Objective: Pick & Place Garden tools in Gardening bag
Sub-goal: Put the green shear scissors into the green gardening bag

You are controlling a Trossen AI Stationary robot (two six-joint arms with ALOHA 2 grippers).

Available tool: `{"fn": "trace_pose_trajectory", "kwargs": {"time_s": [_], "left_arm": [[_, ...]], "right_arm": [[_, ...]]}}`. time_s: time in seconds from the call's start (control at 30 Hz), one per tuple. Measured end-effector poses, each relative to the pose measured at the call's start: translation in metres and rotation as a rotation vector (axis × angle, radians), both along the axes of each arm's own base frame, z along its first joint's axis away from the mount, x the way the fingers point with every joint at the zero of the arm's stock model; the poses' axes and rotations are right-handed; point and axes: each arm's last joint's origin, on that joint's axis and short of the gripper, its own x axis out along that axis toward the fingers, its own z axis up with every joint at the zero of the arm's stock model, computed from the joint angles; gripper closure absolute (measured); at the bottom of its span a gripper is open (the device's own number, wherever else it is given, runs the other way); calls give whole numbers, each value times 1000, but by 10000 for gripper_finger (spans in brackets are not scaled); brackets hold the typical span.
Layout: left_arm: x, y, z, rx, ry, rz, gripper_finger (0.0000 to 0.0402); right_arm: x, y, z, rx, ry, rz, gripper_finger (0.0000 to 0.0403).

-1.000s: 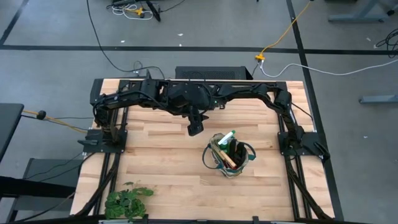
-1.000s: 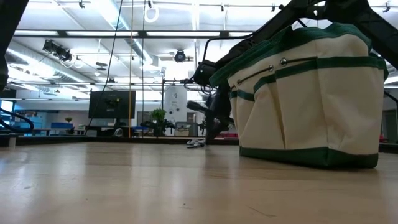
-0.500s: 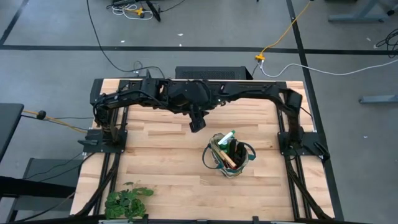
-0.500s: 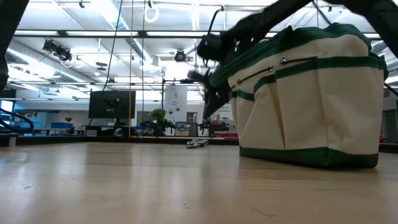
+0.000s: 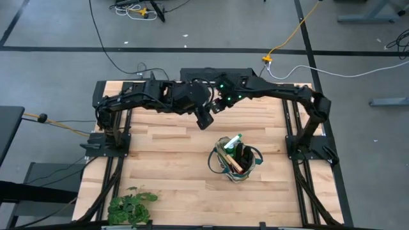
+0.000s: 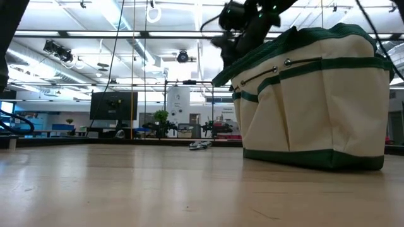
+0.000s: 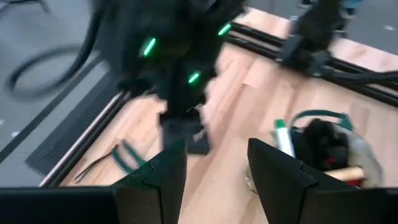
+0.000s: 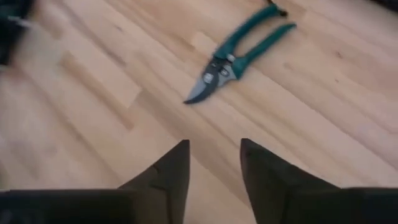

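The gardening bag (image 5: 235, 158), cream with green trim, stands upright on the table right of centre and fills the right of the low view (image 6: 309, 94). Inside it I see a green spray bottle with a white nozzle (image 5: 237, 140) and a wooden handle (image 5: 233, 163). Green-handled pruning shears (image 8: 233, 53) lie flat on the table toward the far edge, beyond the bag in the low view (image 6: 199, 145). My right gripper (image 5: 220, 105) hovers open above the table, short of the shears. My left gripper (image 7: 217, 168) is open and empty, raised near the far centre.
A leafy green plant bunch (image 5: 131, 206) lies at the table's near left corner. Both arms cross over the far centre of the table, and in the high view they hide the shears. Bare wood lies left of the bag (image 5: 160, 160).
My right gripper has risen from beside the shears, and the right arm's elbow has lifted. The bag and the shears have stayed in place.
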Motion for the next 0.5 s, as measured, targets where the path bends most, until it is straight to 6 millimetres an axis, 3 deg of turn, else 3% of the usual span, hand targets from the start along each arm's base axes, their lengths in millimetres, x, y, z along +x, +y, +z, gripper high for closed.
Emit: {"fn": "trace_pose_trajectory", "kwargs": {"time_s": [0.2,0.33,0.5], "left_arm": [[-10,9,-6,51,84,151,225],[-23,22,-14,23,193,280,225],[-27,44,-17,-68,196,351,225]], "right_arm": [[-22,13,37,-63,-75,110,227],[-41,20,60,-126,-97,146,223],[-63,28,87,-177,-170,162,223]]}}
